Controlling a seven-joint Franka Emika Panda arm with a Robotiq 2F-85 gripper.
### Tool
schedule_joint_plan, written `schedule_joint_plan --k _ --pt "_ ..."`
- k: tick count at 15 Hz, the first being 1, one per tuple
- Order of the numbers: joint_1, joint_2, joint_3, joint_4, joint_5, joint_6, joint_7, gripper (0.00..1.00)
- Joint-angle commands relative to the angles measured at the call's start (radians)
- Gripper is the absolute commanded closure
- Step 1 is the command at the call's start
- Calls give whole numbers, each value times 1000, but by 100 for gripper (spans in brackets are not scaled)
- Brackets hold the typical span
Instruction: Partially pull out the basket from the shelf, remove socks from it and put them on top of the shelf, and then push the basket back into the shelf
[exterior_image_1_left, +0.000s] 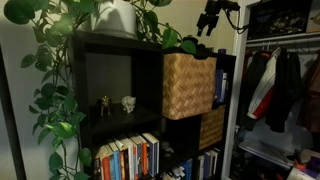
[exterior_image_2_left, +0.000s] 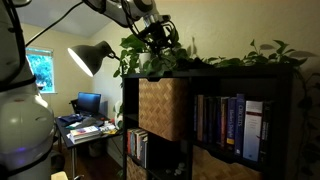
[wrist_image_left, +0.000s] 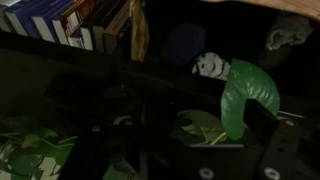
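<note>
Arm: the Panda arm (exterior_image_2_left: 112, 10) reaches in from the upper left in an exterior view and ends above the top of the shelf.
Gripper: the gripper (exterior_image_1_left: 208, 27) hangs just over the shelf's top board, fingers pointing down, among the trailing leaves (exterior_image_2_left: 160, 38).
Claw state: it is small and dark in both exterior views and in shadow in the wrist view, but the fingers are wide open and hold nothing.
Basket: the basket (exterior_image_1_left: 188, 85) sits in an upper compartment, below the gripper. Its checker-weave front stands forward of the shelf's front edge and one side wall is exposed. In the opposite exterior view its front (exterior_image_2_left: 162, 108) is beside a row of books (exterior_image_2_left: 228, 125).
Shelf: the shelf (exterior_image_1_left: 110, 42) is black-brown with square compartments, and its top board (exterior_image_2_left: 230, 82) is covered in foliage.
Plant: a vine plant (exterior_image_1_left: 55, 70) in a white pot (exterior_image_1_left: 118, 18) stands on the shelf top and drapes down the side.
Neighbours: a darker woven basket (exterior_image_1_left: 212, 127) is in the compartment diagonally below, two small figurines (exterior_image_1_left: 128, 102) are in the open cube beside the basket, and more books (exterior_image_1_left: 128, 155) are under them.
Wrist view: very dim – one bright green leaf (wrist_image_left: 248, 95), book spines (wrist_image_left: 60, 25) and a small white patch (wrist_image_left: 210, 67) too blurred to name.
Surroundings: a clothes closet (exterior_image_1_left: 280, 80), a desk lamp (exterior_image_2_left: 95, 55) and a monitor (exterior_image_2_left: 88, 102).
</note>
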Motion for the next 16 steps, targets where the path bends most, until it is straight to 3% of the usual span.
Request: schedule_joint_plan --k 1,3,4,16 --pt "13 -93 -4 -116 45 -22 -17 0" --pt "17 -121 -3 -164 40 -6 -37 0" --pt "5 -52 3 -83 27 -10 -8 0" --pt "3 -66 4 -86 29 -23 4 0"
